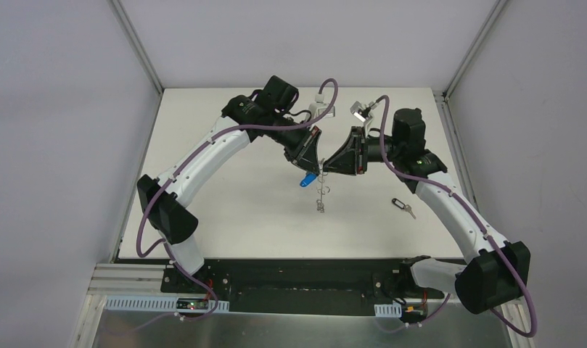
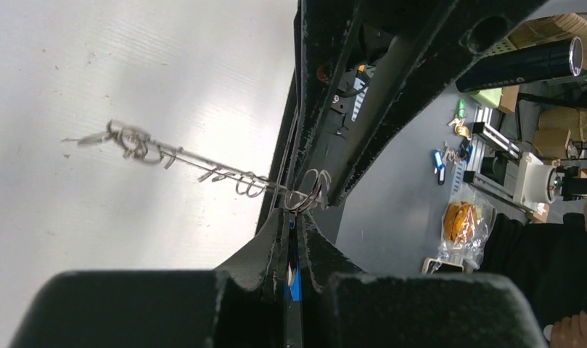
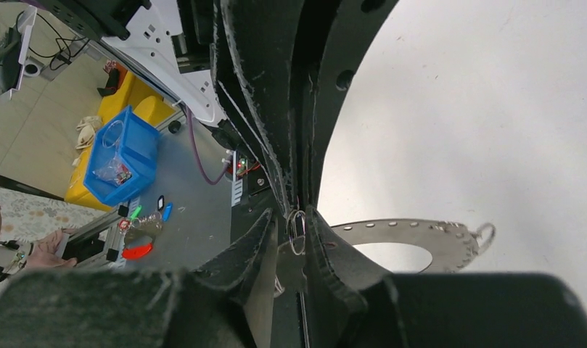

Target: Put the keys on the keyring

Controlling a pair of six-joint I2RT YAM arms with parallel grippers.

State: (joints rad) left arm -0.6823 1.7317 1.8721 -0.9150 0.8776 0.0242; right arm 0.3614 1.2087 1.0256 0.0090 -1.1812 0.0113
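Above the middle of the counter [image 1: 232, 206], the left tool [image 1: 314, 169] pinches the blue-headed key [image 1: 305, 180] beside the dangling keyring [image 1: 320, 197], which is between the open jaws of the right tool [image 1: 326, 172], while the black-headed key [image 1: 401, 206] lies toward the right edge.

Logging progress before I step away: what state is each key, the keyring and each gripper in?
blue key: clamped in left gripper
black key: loose on the table
keyring: held by one wire loop, hanging
left gripper: shut on blue key
right gripper: part open around keyring
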